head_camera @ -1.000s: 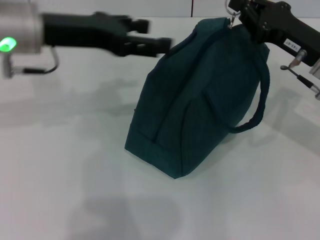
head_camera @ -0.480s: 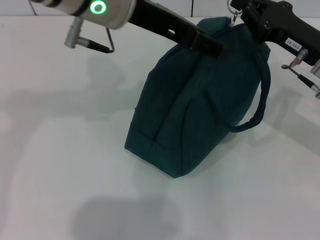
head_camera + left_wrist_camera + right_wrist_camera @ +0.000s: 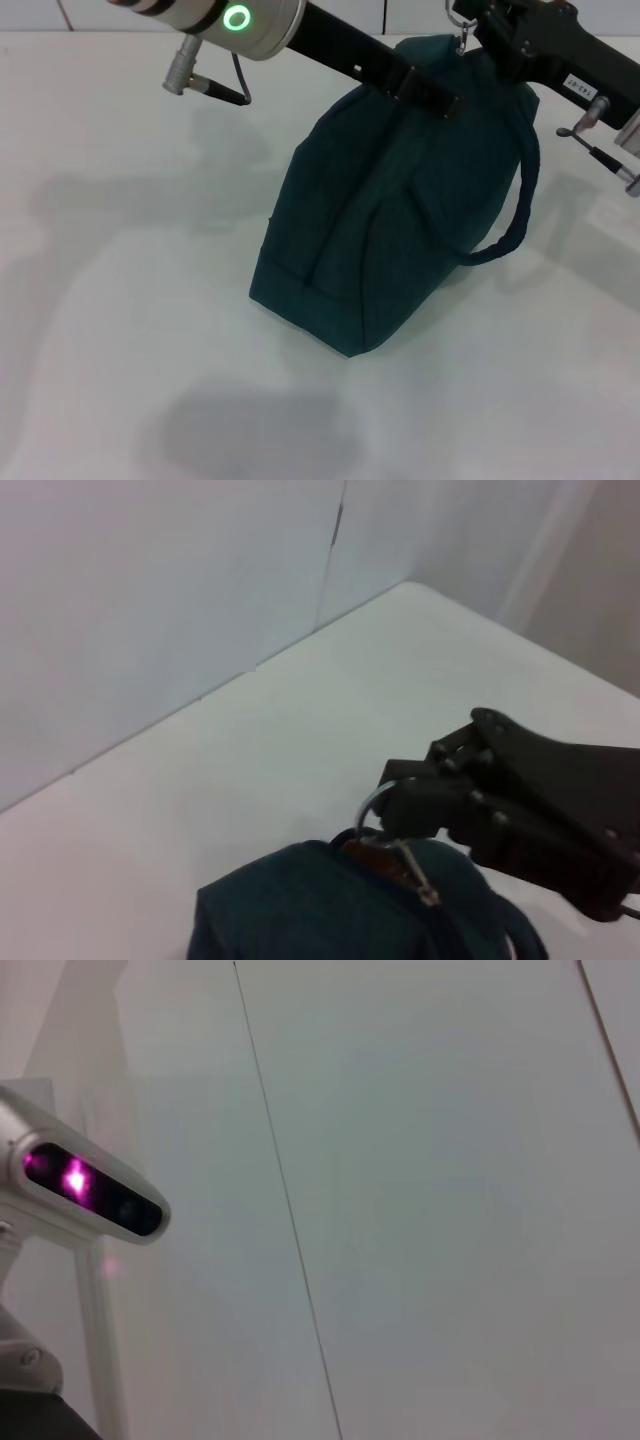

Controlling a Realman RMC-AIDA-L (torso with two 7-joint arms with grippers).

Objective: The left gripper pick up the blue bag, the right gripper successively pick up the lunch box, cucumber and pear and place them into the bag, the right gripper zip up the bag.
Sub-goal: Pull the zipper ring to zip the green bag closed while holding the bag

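blue bag (image 3: 390,200) on table (image 3: 130,330), centre-right

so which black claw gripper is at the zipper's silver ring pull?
The right gripper, at the silver ring pull on top of the dark teal fabric bag. The left gripper sits lower, against the bag's upper side.

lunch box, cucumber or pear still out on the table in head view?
No: only the blue bag stands on the white table; none of them shows.

The white table (image 3: 120,350) lies open in front and to the left of the blue bag (image 3: 390,230). Above the bag, the left gripper (image 3: 430,95) and right gripper (image 3: 480,30) block its top.
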